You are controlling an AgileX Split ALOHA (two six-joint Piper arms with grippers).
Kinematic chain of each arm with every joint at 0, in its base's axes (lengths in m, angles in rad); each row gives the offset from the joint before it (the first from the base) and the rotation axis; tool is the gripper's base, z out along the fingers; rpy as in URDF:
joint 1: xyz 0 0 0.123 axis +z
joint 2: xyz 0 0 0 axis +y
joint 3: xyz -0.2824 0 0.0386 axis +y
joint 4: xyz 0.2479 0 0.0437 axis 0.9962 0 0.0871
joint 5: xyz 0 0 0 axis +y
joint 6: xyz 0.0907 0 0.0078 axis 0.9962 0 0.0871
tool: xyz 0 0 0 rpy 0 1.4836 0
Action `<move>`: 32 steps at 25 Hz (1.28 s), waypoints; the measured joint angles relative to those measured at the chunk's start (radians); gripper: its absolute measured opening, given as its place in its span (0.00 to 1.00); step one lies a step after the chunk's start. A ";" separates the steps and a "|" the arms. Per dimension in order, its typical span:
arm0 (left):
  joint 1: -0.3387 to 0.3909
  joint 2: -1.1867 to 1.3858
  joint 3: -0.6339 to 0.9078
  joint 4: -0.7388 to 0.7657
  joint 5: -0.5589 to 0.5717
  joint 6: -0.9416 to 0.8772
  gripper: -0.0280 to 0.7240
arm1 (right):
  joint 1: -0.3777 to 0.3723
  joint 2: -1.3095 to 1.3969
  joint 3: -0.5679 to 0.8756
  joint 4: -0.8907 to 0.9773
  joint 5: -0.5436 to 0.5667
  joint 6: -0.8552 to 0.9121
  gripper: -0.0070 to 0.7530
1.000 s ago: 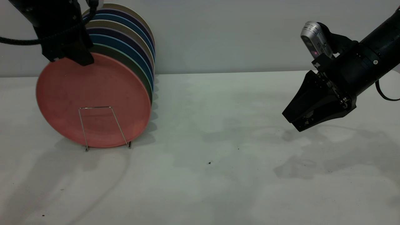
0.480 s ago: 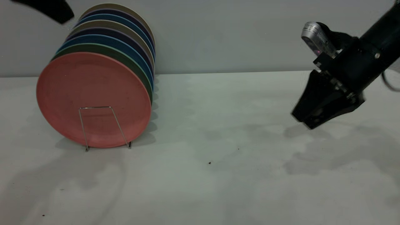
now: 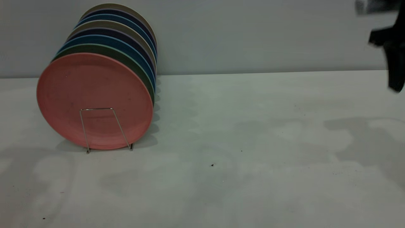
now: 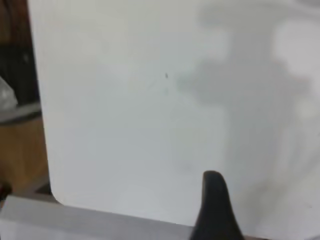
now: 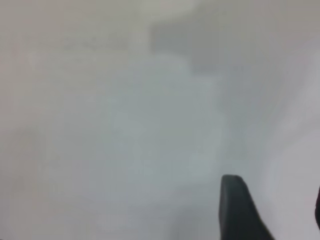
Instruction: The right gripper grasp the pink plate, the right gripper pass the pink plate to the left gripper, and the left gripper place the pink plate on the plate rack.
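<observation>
You see the pink plate (image 3: pixel 95 100) standing on edge at the front of the plate rack (image 3: pixel 106 129), and one wire loop of the rack crosses the plate's lower face. No gripper touches the plate. Directly behind it stands the green plate (image 3: pixel 126 58), and behind that a row of blue, dark and beige plates (image 3: pixel 126 30) leans against each other toward the wall.

To the right of the pink plate, the white table (image 3: pixel 240 152) is open up to its far side; only small dark specks lie there.

The right gripper (image 3: pixel 395 68) is high and far right of the plate, blurred and cut by the picture edge, so you cannot tell its jaws. The left gripper (image 4: pixel 216 210) shows only one finger over the table corner; it is open.
</observation>
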 joint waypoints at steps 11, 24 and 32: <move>0.000 -0.365 0.126 -0.220 -0.001 0.116 0.79 | 0.026 -0.494 0.306 0.081 0.020 -0.049 0.52; 0.000 -0.941 0.556 -0.260 -0.013 0.138 0.79 | 0.187 -1.021 0.622 0.138 0.033 -0.068 0.52; 0.000 -1.236 0.751 -0.261 -0.014 0.123 0.79 | 0.187 -1.341 0.879 0.124 0.013 -0.092 0.52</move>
